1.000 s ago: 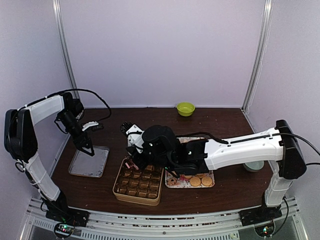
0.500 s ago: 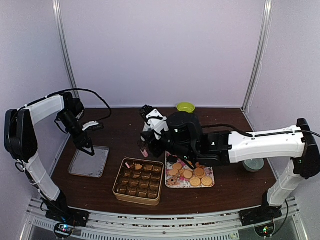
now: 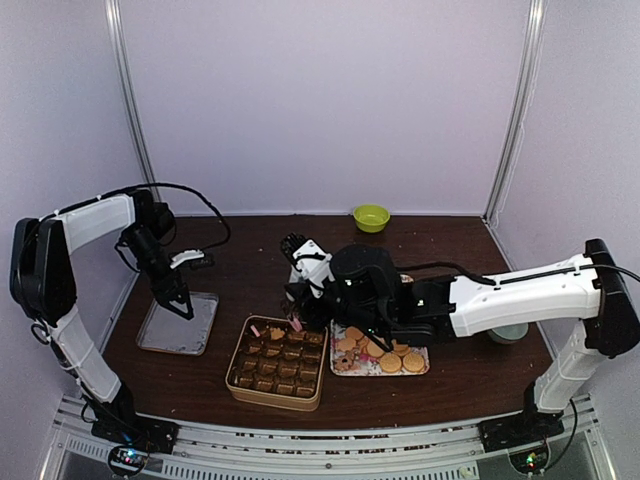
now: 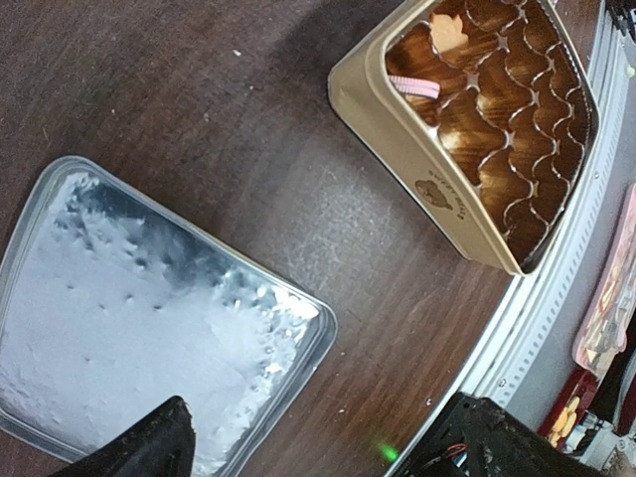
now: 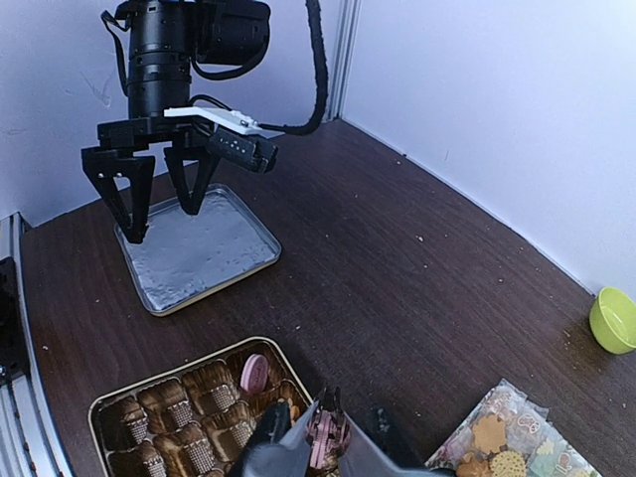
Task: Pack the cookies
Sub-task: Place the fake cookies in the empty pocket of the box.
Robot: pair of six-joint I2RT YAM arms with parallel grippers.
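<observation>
A square gold tin [image 3: 272, 397] of brown paper cups sits at the table's front centre. One pink cookie [image 5: 254, 372] and a tan cookie [image 4: 448, 32] lie in its far cups. More cookies [image 3: 390, 355], mostly round and golden, lie on a patterned tray [image 3: 345, 368] right of the tin. My right gripper [image 3: 297, 322] hangs just above the tin's far right corner, shut on a pink cookie [image 5: 321, 438]. My left gripper [image 3: 180, 300] stands open and empty over a silver lid [image 3: 178, 330] left of the tin. In the left wrist view only its dark fingertips [image 4: 139, 449] show.
A small green bowl [image 3: 371, 217] stands at the back of the table. A grey round dish [image 3: 508, 332] sits under the right arm's upper link. Purple walls close in the back and sides. Dark wood lies bare between the lid and the tin.
My right arm rose off the tin and pulled back with a pink cookie, then came down toward the tin's far right corner. The left gripper barely moved over the lid.
</observation>
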